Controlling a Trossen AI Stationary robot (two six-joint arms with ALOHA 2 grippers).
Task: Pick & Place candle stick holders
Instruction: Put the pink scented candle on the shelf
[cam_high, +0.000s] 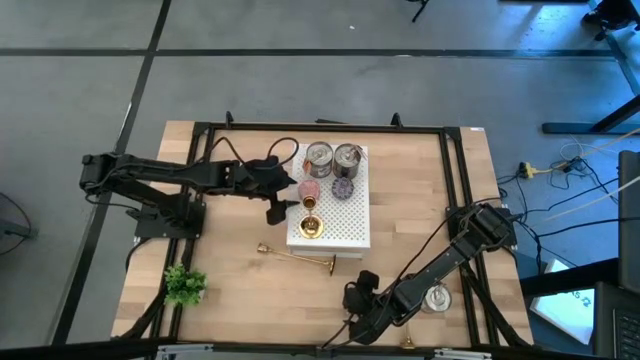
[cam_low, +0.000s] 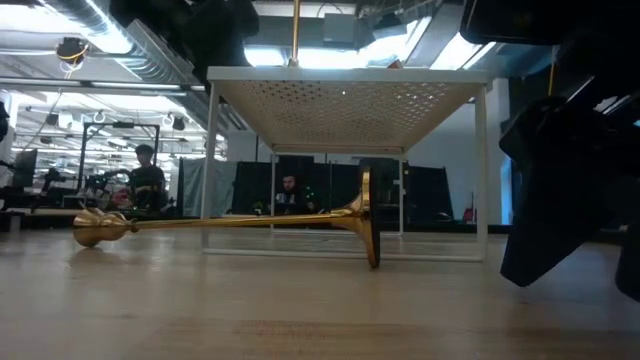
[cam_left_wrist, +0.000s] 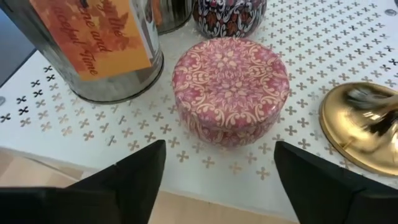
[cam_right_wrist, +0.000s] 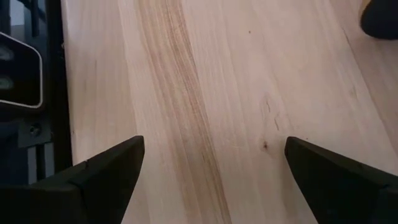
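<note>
Apparently the left end effector (cam_high: 283, 196), open and empty, is hovering beside the upright candle stick holder (cam_high: 311, 226) on the white rack (cam_high: 352, 215); the right end effector (cam_high: 357, 300) is waiting open over the tabletop (cam_high: 250, 285).

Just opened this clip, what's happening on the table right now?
The left end effector hovers open at the edge of the white perforated stand, facing the pink patterned tin and holding nothing. One gold candle stick holder stands upright on the stand; another lies on its side on the wooden table. The right end effector waits open over bare wood near the front edge.
</note>
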